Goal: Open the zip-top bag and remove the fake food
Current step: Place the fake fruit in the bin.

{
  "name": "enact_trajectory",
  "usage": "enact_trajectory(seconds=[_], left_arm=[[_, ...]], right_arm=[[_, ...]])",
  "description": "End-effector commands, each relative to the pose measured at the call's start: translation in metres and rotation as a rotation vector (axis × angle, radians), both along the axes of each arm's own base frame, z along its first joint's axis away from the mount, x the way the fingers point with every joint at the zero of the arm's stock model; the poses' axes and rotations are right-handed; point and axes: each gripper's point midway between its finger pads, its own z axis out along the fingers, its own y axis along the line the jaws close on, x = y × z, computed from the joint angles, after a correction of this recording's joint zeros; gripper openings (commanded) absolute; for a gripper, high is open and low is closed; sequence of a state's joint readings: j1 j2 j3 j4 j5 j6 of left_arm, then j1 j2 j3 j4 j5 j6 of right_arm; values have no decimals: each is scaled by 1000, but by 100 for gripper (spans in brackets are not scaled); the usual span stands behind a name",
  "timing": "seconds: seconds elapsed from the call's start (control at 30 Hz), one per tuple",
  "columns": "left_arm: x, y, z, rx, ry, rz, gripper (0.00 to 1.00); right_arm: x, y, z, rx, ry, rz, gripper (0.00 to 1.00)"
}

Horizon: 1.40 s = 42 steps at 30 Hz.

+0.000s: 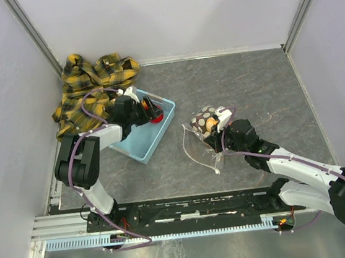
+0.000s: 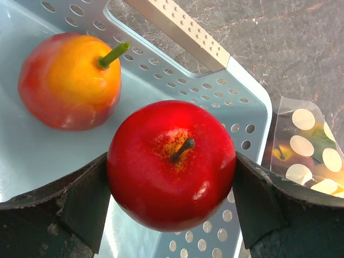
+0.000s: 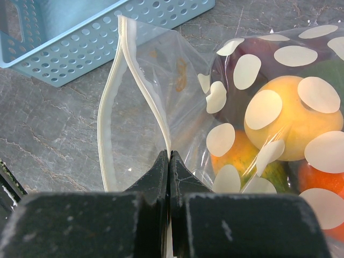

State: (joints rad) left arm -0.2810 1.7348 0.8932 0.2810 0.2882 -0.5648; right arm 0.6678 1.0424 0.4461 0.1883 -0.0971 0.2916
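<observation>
Left wrist view: the left gripper's [image 2: 171, 180] jaws clamp a red apple [image 2: 171, 161] over the blue basket [image 2: 252, 107]; letting it go comes next, I judge. The right gripper [image 3: 169, 161] pinches the zip-top bag's [image 3: 183, 86] zip strip [image 3: 134, 70], its mouth parted. Just right of the basket, the bag's long axis runs near-to-far, mouth toward the arms, more fake food [image 3: 290, 118] at its far end.

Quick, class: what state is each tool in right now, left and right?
Left tool: closed on the red apple.
Right tool: closed on the edge of the zip-top bag.
</observation>
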Motion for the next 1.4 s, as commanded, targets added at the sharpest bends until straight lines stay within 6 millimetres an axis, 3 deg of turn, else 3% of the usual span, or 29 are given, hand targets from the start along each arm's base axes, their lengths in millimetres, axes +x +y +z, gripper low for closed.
enact_trajectory(seconds=[0.0,0.17,0.2,0.6,0.93,1.17,1.37], left_arm=[[19,-1,21,-20,-57,31,85],[20,-2,27,-24,-72,31,92],[21,-1,29,-24,-76,32,100],[19,-2,47,-42,-113,30,99],[9,13,77,-43,-191,65,99],[-9,39,106,-269,-263,135,99],[-23,36,111,-309,-265,47,99]], right_arm=[[5,6,15,39,-41,6,2],[5,6,15,40,-41,7,2],[5,6,15,41,-41,7,2],[4,5,18,44,-44,7,2],[4,5,19,44,-47,7,2],[4,7,21,49,-49,13,2],[3,8,22,55,-45,16,2]])
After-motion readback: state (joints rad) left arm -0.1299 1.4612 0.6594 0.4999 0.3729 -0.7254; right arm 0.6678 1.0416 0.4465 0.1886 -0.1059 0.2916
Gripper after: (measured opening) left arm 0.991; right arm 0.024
